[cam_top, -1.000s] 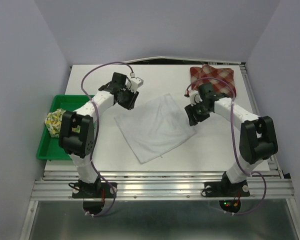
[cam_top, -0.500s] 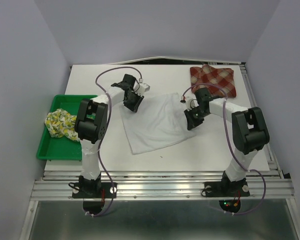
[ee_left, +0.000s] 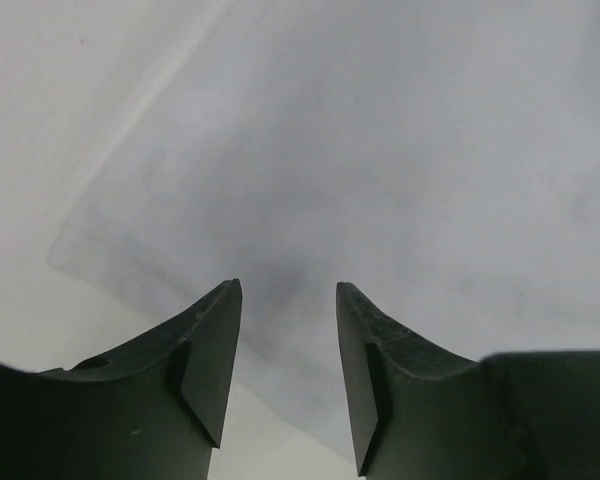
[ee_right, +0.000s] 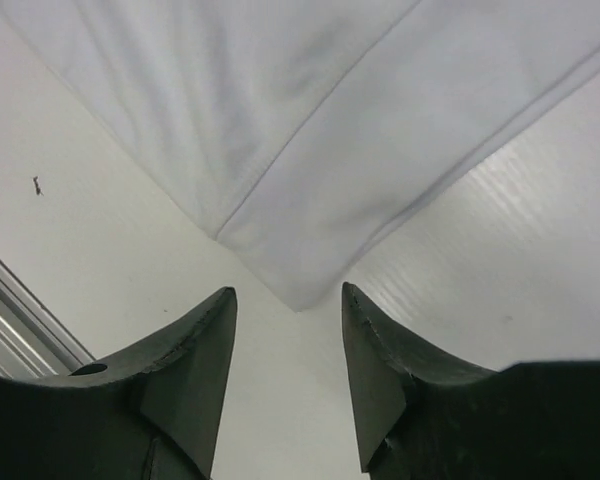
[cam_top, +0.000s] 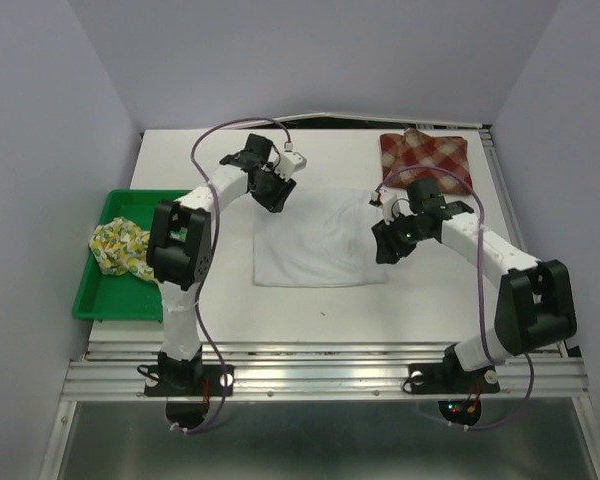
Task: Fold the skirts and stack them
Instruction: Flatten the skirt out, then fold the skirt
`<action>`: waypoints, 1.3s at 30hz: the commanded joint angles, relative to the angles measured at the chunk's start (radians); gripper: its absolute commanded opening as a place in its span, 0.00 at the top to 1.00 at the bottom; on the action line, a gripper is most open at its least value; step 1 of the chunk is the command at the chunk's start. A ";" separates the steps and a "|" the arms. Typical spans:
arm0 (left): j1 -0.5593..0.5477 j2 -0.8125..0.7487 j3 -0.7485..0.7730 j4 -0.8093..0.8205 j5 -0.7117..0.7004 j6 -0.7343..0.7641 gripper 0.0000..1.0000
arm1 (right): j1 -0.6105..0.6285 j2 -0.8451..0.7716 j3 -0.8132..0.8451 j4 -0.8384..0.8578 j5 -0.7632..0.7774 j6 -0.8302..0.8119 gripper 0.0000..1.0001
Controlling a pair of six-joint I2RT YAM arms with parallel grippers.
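Green plastic marks the tray [cam_top: 100, 296] well to the left of the white skirt [cam_top: 315, 250], and the fruit-print skirt [cam_top: 118, 250] lies bunched in it, unfolded by the look of it. The left jaws hang over the white skirt's far left corner, roughly half parted, with nothing between them. The white skirt itself lies flat on the worktop [cam_top: 430, 300] as a tidy rectangle, which I judge to be at least one fold made. The right jaws stand at its right edge, likewise part open and empty. Beyond the white skirt and to its right, the plaid skirt [cam_top: 427, 160] lies flattened; whether it is folded I cannot tell. Nothing is stacked yet, so the fruit-print skirt and the stacking seem to be left. Only the overhead view shows all three skirts and the tray. The left wrist view adds just blurred white cloth and one of its corners under the jaws. The right wrist view gives what the overhead cannot: a corner of the white skirt just past the jaw tips, untouched, with a second cloth edge crossing it like an upper layer.
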 commanded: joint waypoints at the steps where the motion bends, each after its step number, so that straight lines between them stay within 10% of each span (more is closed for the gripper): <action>1: 0.007 -0.365 -0.115 0.011 0.080 0.098 0.44 | 0.007 -0.162 0.050 -0.039 0.019 -0.194 0.48; 11: -0.004 -0.897 -0.757 0.006 0.255 0.547 0.38 | 0.051 -0.544 -0.371 0.108 0.037 -0.783 0.49; 17: -0.111 -0.951 -0.974 0.049 0.148 0.681 0.44 | 0.086 -0.543 -0.490 0.286 0.030 -0.871 0.49; 39: -0.127 -0.876 -1.043 0.144 0.080 0.787 0.43 | 0.180 -0.257 -0.528 0.538 0.043 -0.940 0.70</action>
